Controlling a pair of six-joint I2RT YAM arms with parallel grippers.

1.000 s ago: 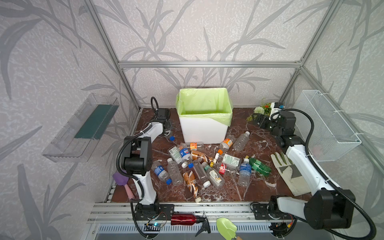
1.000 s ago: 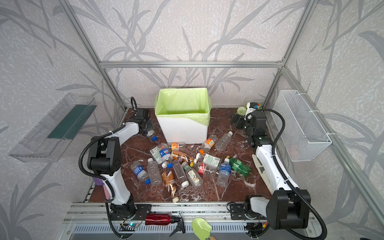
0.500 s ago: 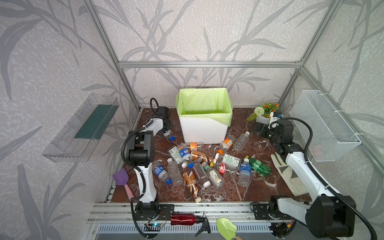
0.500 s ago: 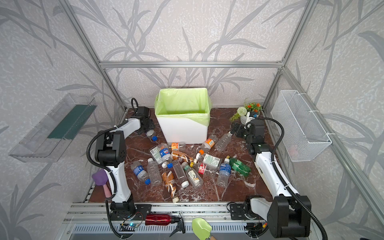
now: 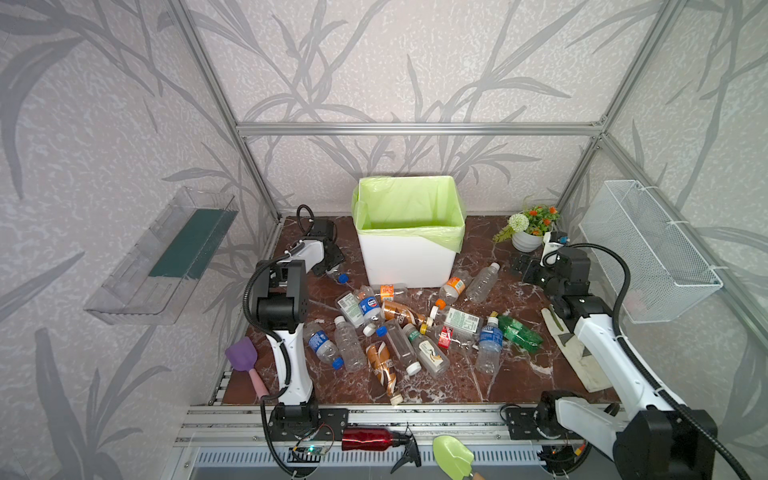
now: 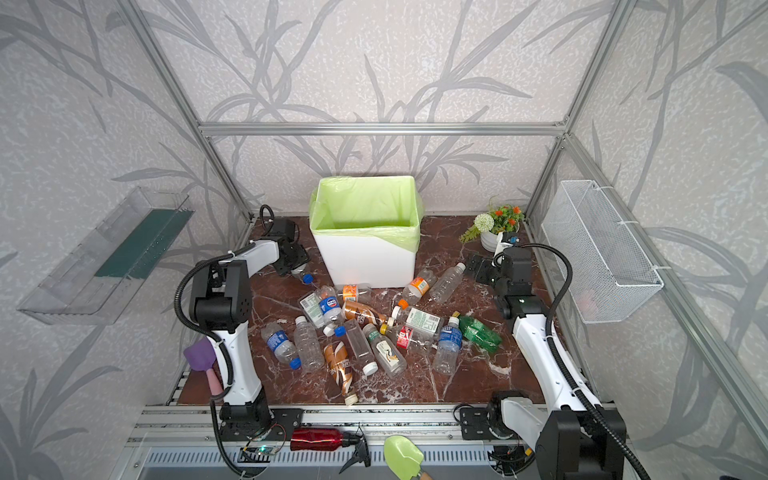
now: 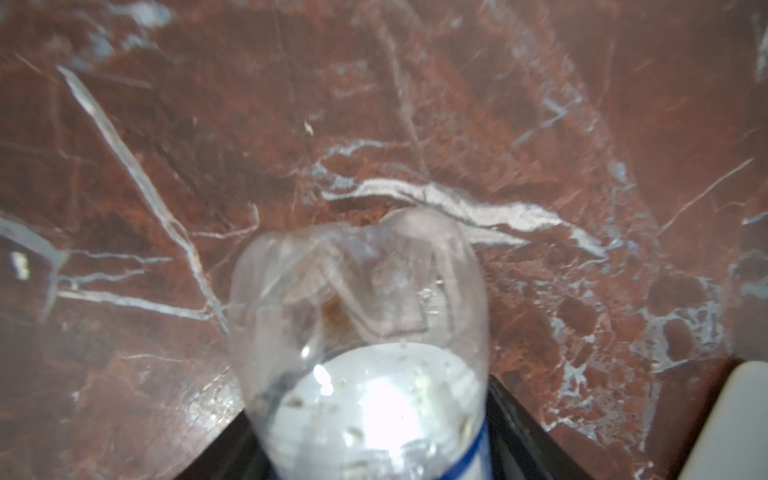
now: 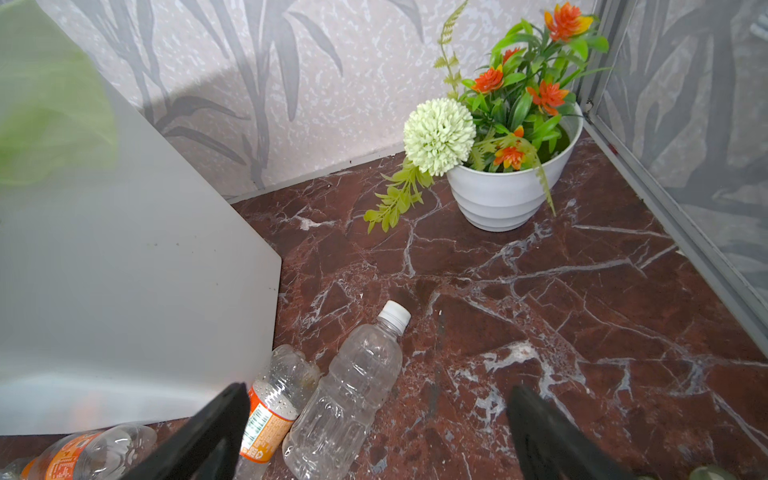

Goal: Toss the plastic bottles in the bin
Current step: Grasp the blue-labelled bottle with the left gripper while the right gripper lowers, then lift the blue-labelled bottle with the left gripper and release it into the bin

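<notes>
Nearest you, along the bottom edge in both top views, a red spray bottle (image 5: 365, 439) and a green scoop (image 5: 453, 455) lie on the rail, off the table (image 5: 503, 374).

Above them, mid-frame, the bottles (image 5: 349, 345) (image 6: 308, 345) lie on their sides in a loose heap on the marble. Every one that shows is on the table.

Left gripper (image 5: 332, 266) (image 6: 297, 266): left of centre, low on the table, just beside the bin's lower left corner. In the left wrist view its fingers (image 7: 515, 415) sit against both sides of a blue-cap bottle (image 7: 357, 316), so the gripper (image 7: 365, 415) is closed on it. The bottle lies on the marble, and its cap (image 5: 341, 278) pokes out toward the heap.

Right gripper (image 5: 525, 266) (image 6: 480, 266): right of centre, jaws spread wide and holding nothing (image 8: 376, 390). A white-cap bottle (image 8: 353, 382) (image 5: 483, 282) and an orange-label bottle (image 8: 270, 419) (image 5: 455, 286) lie side by side near one finger, next to the bin wall.

Bin (image 5: 409, 257) (image 6: 365, 262) (image 8: 124, 270): upper centre, upright at the back of the table, with its green liner folded over the rim.

A potted plant (image 5: 527, 241) (image 8: 507, 191) stands in the far right corner, beyond your right gripper.
</notes>
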